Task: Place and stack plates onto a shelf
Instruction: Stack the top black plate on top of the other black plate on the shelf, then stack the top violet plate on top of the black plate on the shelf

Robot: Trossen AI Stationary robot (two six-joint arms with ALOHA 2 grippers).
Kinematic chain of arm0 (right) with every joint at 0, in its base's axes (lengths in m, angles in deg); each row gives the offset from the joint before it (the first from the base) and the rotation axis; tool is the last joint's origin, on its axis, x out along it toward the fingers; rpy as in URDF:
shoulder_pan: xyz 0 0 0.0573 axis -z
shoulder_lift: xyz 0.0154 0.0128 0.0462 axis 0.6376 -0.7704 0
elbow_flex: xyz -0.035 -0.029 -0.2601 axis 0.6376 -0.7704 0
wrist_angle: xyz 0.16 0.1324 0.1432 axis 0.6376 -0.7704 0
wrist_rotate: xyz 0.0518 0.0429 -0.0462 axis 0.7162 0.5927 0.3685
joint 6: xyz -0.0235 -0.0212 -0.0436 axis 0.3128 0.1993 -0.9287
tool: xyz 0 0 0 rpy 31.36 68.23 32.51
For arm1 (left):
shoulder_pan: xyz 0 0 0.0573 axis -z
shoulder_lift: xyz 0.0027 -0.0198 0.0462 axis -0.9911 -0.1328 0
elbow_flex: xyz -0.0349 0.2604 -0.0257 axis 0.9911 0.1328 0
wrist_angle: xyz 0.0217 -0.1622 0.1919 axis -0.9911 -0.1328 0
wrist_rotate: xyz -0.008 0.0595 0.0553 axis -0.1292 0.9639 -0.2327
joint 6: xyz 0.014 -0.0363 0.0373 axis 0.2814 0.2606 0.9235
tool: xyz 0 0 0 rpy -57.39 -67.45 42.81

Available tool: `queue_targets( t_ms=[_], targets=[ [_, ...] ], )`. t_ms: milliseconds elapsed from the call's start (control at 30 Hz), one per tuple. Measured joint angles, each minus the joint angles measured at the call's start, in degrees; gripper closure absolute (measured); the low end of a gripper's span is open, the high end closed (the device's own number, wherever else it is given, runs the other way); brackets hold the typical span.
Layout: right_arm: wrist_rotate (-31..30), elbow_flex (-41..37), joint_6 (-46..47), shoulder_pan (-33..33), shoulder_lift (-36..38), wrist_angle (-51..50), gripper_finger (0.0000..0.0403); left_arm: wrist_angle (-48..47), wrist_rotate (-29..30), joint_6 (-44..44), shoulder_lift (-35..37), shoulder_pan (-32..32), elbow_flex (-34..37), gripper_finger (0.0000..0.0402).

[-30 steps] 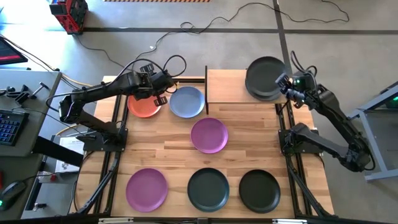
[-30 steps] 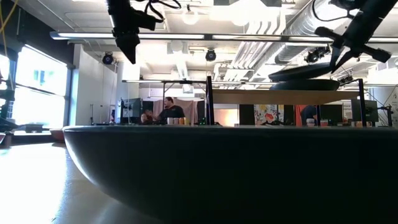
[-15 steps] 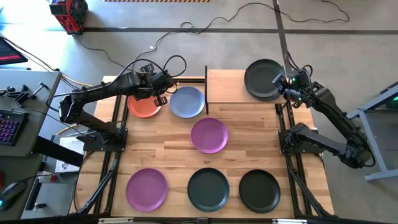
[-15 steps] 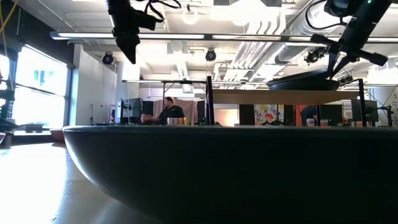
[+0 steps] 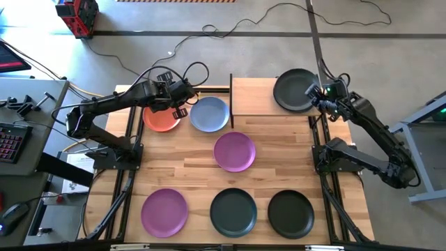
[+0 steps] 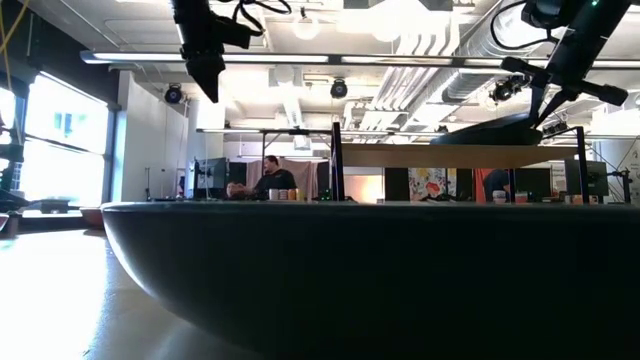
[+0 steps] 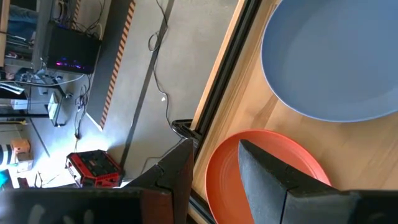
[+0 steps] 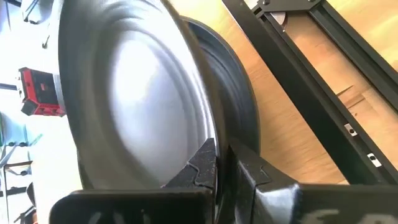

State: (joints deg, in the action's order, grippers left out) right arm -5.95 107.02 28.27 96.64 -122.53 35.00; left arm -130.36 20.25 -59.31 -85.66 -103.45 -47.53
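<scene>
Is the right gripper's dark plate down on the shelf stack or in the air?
Down: the dark plate lies on the shelf stack, right gripper clamping its rim.

Both arms are basically matte black all over, chunky jointed links with rounded housings at the joints, each bolted to a black metal frame at the side of the table. The left arm (image 5: pixel 104 111) has a bundle of black cables looping off near its wrist, the right arm (image 5: pixel 376 143) has a small green light glowing by the wrist. The left gripper (image 7: pixel 214 171) has two flat, dark, angular fingers (image 7: pixel 264 171) with squared tips and a slightly worn grey edge. On the right gripper (image 8: pixel 222 168) the fingers are the same dark plastic, with little notched, zigzag profiles near the tips
</scene>
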Motion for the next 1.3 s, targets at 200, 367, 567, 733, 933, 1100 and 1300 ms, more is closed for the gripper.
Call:
queue_targets(
  t_ms=[200, 367, 567, 733, 933, 1100, 1300],
  targets=[
    [0.0, 0.0, -0.3, 0.0, 0.0, 0.0, 0.0353, 0.0, 0.0, 0.0, 0.0, 0.0, 0.0, 0.0286],
    [0.0, 0.0, -0.3, 0.0, 0.1, 0.0, 0.0333, 0.0, 0.0, 0.0, 0.0, 0.0, 0.0, 0.0286],
    [0.8, 0.3, -0.5, 0.0, 1.3, 0.0, 0.0331, 0.0, 0.0, 0.0, 0.0, 0.0, 0.0, 0.0286],
    [1.6, 0.3, -0.5, 0.0, 3.3, -1.6, 0.0331, 0.0, 0.0, 0.0, 0.0, 0.0, 0.0, 0.0286],
    [2.4, 0.3, -0.3, 0.0, 4.9, -2.5, 0.0331, 0.0, 0.0, 0.0, 0.0, 0.0, 0.0, 0.0286],
    [5.8, 0.3, -0.5, 0.0, 6.3, -2.4, 0.0331, 0.0, 0.0, 0.0, 0.0, 0.0, 0.0, 0.0286],
    [20.1, 0.3, -3.9, -0.2, 7.2, 3.6, 0.0331, -0.1, -7.3, -1.4, 0.0, 0.0, 0.0, 0.0286]
  ],
)
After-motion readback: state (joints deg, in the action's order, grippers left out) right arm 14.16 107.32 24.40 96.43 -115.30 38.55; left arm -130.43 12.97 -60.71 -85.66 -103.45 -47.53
